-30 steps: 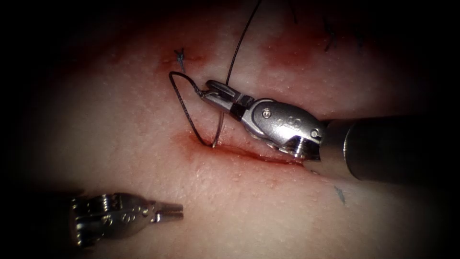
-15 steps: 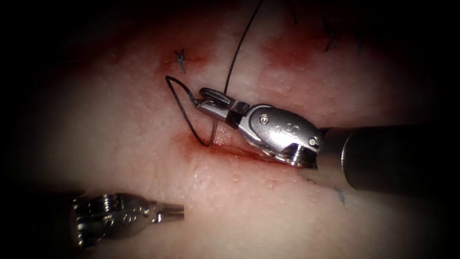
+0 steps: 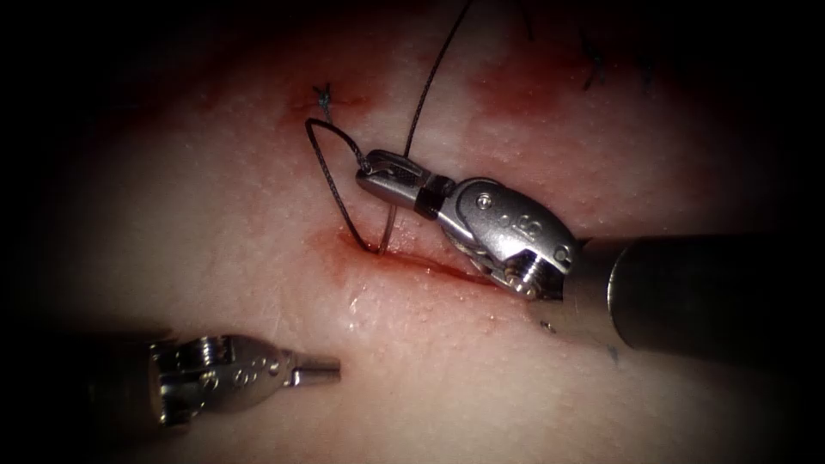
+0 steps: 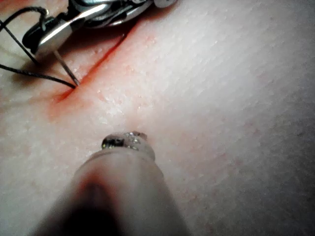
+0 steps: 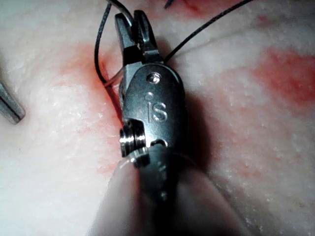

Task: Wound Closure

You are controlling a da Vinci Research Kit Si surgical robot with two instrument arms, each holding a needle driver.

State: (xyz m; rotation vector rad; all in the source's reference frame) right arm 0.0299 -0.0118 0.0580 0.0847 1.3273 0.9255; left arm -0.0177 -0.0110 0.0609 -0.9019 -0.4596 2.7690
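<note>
My right tool (image 3: 378, 172) is clenched on the needle (image 3: 390, 225) near its back end, where the thread (image 3: 331, 185) joins; the tip sits in the tissue (image 3: 215, 215) at the left end of the cut (image 3: 430, 266). My left tool (image 3: 322, 372) rests closed and empty below the cut. I judge a bite is under way; next needs a careful rotation along the needle's curve.

right hand (image 3: 382, 172) just above the cut (image 3: 430, 268), on its left end, closed on the needle (image 3: 389, 228) near its back end; needle point down in the tissue (image 3: 215, 215) at the cut's left end. thread (image 3: 331, 176) looped left of the hand. left hand (image 3: 314, 372) well below the cut, holding nothing.
</note>
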